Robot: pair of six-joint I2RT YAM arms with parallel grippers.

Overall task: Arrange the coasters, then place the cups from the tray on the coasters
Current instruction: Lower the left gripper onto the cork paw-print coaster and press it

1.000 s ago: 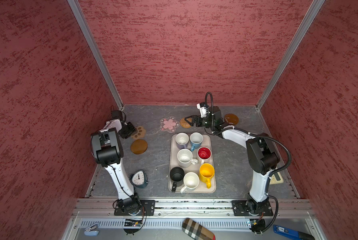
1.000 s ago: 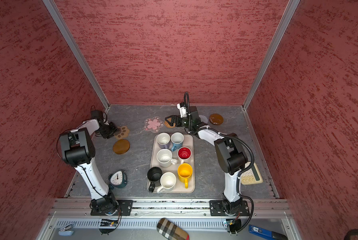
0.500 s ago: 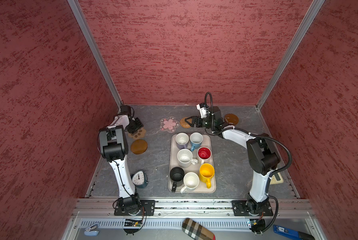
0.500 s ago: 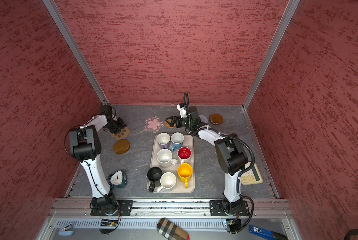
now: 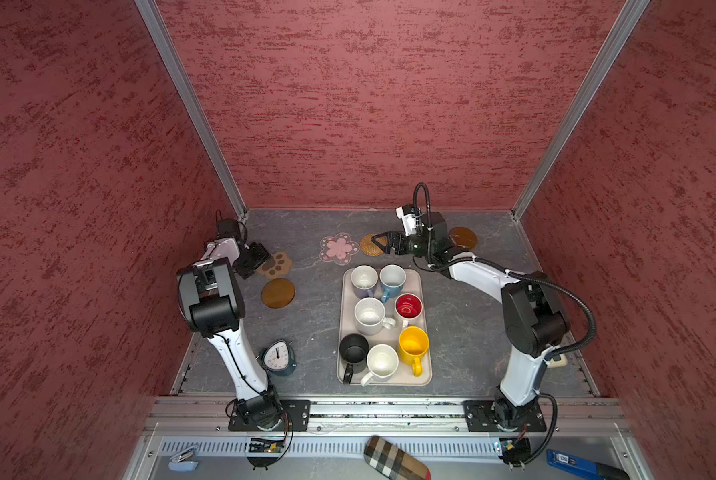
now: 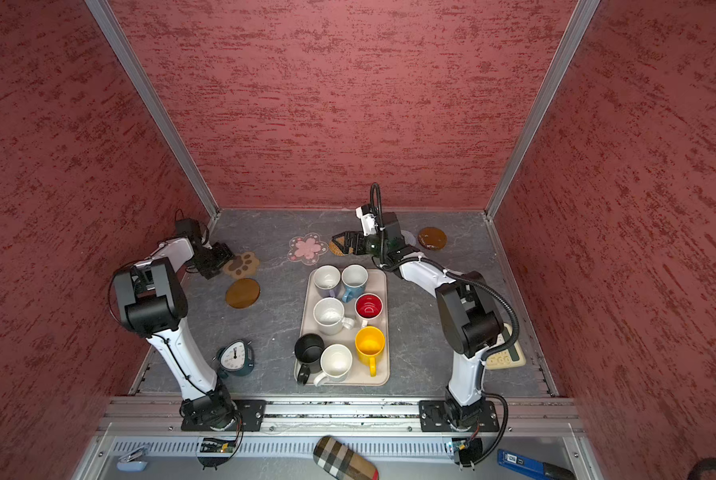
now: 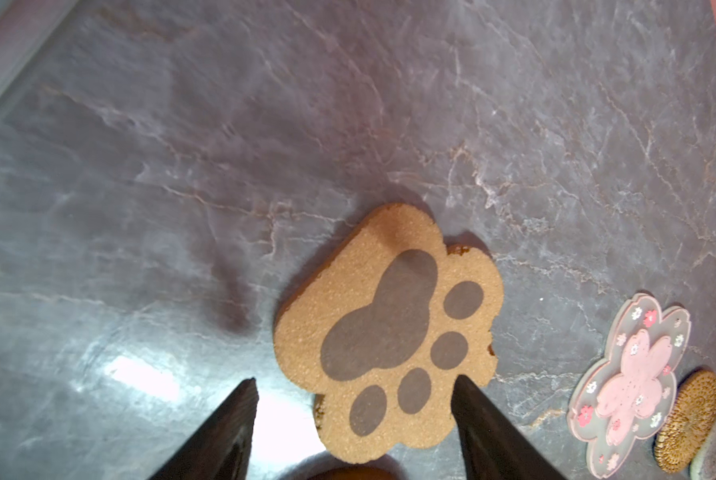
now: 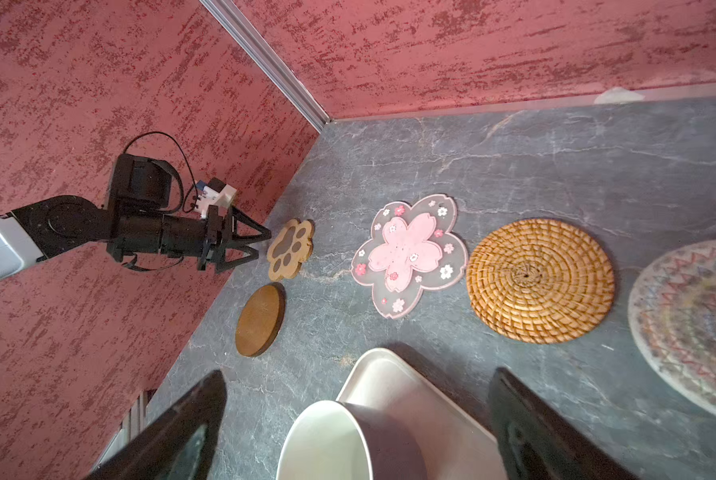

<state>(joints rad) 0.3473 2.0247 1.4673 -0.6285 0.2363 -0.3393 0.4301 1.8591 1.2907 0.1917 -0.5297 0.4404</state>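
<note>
The beige tray (image 5: 425, 374) holds several cups: lavender-grey (image 5: 363, 279), light blue (image 5: 391, 278), red-inside (image 5: 408, 306), yellow (image 5: 413, 345), black (image 5: 353, 348) and two white ones. Coasters lie along the back: tan paw (image 5: 276, 264), brown disc (image 5: 278, 293), pink flower (image 5: 339, 248), rattan (image 5: 368, 245), whitish woven (image 8: 688, 320) and a second brown disc (image 5: 463, 238). My left gripper (image 7: 357, 379) is open, low at the paw coaster (image 7: 385, 332), whose near end lies flat between the fingers. My right gripper (image 8: 358, 374) is open and empty, above the tray's far edge.
A teal alarm clock (image 5: 279, 357) stands front left near my left arm's base. A cream calculator (image 6: 506, 353) lies behind my right arm's base. Red walls close in the left, back and right. A plaid case (image 5: 395, 459) lies on the front ledge.
My left arm's elbow has swung out, in and out again beside the paw coaster, and its jaws have opened wider. The paw coaster has stayed put. The right arm has moved slightly to the right.
</note>
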